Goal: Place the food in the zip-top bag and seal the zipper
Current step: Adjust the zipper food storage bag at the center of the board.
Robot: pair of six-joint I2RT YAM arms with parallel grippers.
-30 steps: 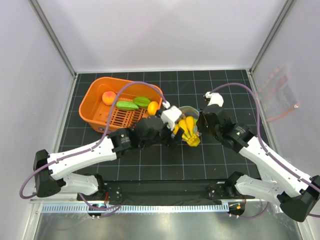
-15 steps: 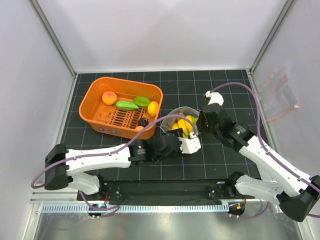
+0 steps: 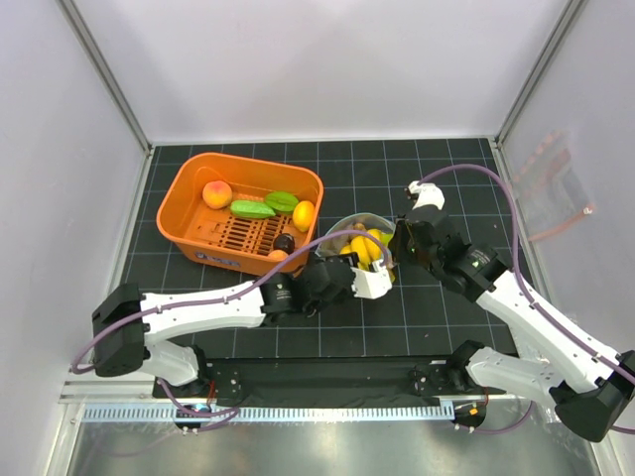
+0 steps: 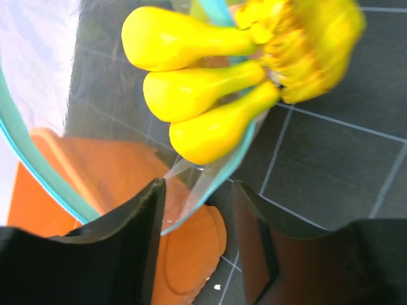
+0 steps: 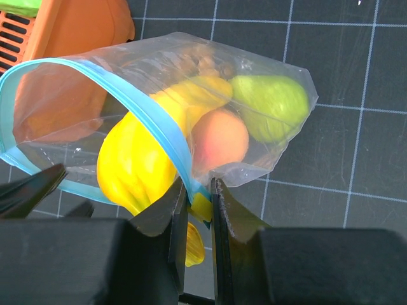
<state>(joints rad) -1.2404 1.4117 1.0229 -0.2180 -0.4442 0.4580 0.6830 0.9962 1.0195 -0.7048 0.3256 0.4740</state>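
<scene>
Two tools meet at the zip-top bag [image 5: 254, 67], which sits on the black gridded table [image 3: 446, 169] just beside the right end of the orange basket [image 3: 169, 218], between your two arms. Your right tool [image 5: 196, 190] is nearly closed, its black fingers pinching the bag's rim right on the zipper [image 5: 152, 121], the narrow teal-blue strip that curves round the mouth. Your left tool [image 4: 197, 197] stands about half open, with the edge of the film and the teal strip hanging in the gap between its fingers.

You can see that the bag is thin, clear, glossy film, creased and floppy, with its mouth held in a rounded loop. Inside it lie:
- a banana bunch [image 4: 203, 82], smooth shiny yellow with plump fingers, its stem end blurred in the left wrist view
- a matte orange-pink peach [image 5: 219, 140], round
- a pale green pear-shaped piece [image 5: 270, 98]
- a knobbly brown cluster [image 5: 203, 63] of small balls, pressed against the far film

The basket is hard plastic with rounded corners and a slotted floor. It holds:
- a second peach [image 3: 216, 193]
- a long green piece [image 3: 252, 209]
- a darker green piece [image 3: 281, 201]
- a yellow lemon [image 3: 304, 214]
- a small dark ball [image 3: 284, 241] near its right wall
</scene>
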